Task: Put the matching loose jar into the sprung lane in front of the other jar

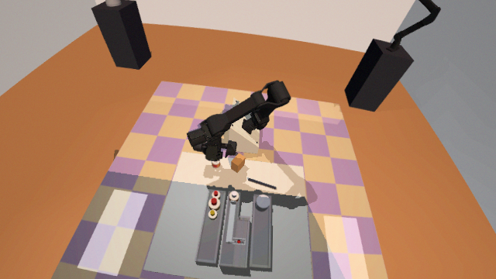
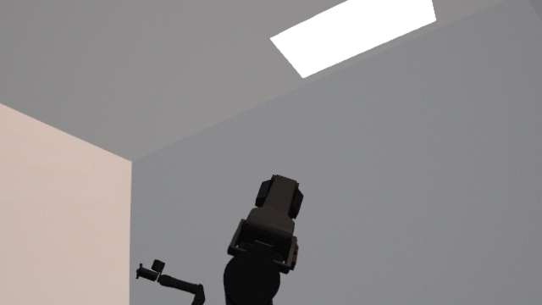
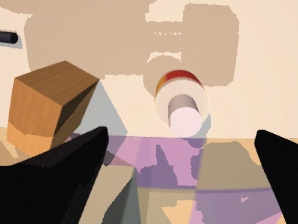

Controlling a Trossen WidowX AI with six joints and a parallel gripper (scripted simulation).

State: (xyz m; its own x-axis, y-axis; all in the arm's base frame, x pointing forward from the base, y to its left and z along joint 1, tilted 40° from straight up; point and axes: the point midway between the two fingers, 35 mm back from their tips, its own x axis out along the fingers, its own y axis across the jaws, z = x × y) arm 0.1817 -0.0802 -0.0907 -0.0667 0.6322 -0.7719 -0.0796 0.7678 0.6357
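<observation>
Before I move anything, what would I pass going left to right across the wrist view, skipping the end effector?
Dark rod, wooden block, white-knobbed loose jar.

Lab-like room: robot arm [image 1: 236, 112] [image 2: 271, 220], black pedestals [image 1: 125, 36] [image 1: 377, 75].
</observation>
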